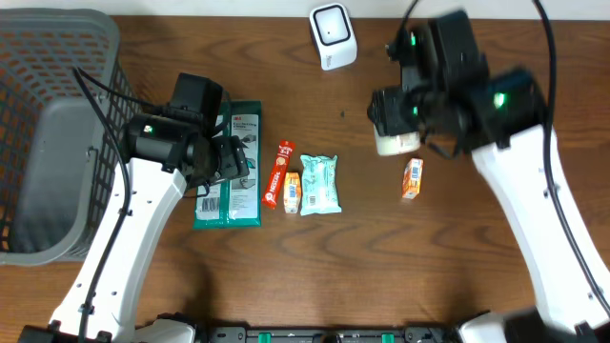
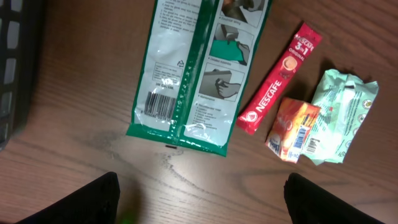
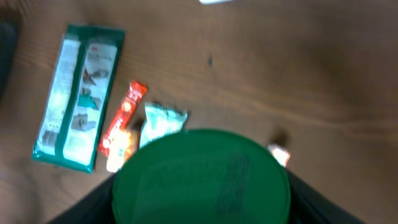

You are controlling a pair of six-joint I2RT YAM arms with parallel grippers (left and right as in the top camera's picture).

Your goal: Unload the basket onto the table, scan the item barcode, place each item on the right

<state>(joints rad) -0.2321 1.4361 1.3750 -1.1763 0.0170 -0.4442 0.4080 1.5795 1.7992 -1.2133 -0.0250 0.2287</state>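
Note:
My right gripper (image 1: 395,131) is shut on a round tub (image 1: 397,144), held above the table right of centre. In the right wrist view the tub's green lid (image 3: 200,177) fills the space between the dark fingers (image 3: 311,202); a blurred dark marking shows on it. The white scanner (image 1: 333,36) stands at the back edge, left of and beyond the tub. My left gripper (image 1: 225,162) hovers over a green packet (image 1: 229,186), open with only bare wood between its fingers (image 2: 93,202). A barcode shows on that green packet (image 2: 199,68).
A red Nescafe stick (image 1: 279,175), a small orange sachet (image 1: 293,191) and a mint-green packet (image 1: 319,184) lie mid-table. Another orange sachet (image 1: 412,178) lies below the tub. A grey basket (image 1: 48,133) fills the far left.

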